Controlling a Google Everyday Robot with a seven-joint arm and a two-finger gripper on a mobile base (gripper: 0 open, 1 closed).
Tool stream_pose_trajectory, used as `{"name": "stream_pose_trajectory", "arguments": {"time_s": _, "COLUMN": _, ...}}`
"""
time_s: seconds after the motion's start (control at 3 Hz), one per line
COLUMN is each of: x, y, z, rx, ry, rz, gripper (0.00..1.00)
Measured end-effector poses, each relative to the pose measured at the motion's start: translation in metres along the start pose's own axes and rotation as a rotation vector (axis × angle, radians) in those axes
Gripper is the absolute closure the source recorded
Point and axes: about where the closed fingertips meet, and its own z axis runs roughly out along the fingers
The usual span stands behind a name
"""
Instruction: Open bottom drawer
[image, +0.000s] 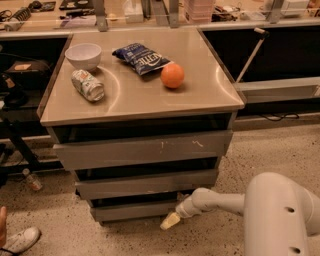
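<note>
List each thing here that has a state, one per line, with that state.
bottom drawer: looks shut, no tray showing.
middle drawer: shut.
top drawer: shut.
gripper: low, at the bottom drawer's right end; contact unclear.
bowl: upright on the cabinet top.
can: lying on its side.
chip bag: lying flat.
orange: whole, resting beside the chip bag.
</note>
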Motion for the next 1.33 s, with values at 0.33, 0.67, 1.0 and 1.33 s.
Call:
{"name": "stream_pose_trajectory", "arguments": {"time_s": 0.33, "x": 0.007, "y": -0.003, "z": 0.015, "rx": -0.017, "ry": 0.027, "rz": -0.008, "gripper": 0.0}}
{"name": "stream_pose_trajectory", "arguments": {"time_s": 0.67, "x": 0.007, "y": -0.008, "z": 0.028, "rx": -0.034, "ry": 0.048, "rz": -0.03, "gripper": 0.0}}
{"name": "stream_pose_trajectory", "arguments": {"time_s": 1.0, "x": 0.018, "y": 0.0, "z": 0.038, "rx": -0.074, "ry": 0.095, "rz": -0.043, "gripper": 0.0}}
{"name": "stream_pose_trajectory", "arguments": {"time_s": 1.33, "x": 0.027, "y": 0.01, "z": 0.035, "rx": -0.107, "ry": 0.115, "rz": -0.026, "gripper": 0.0}}
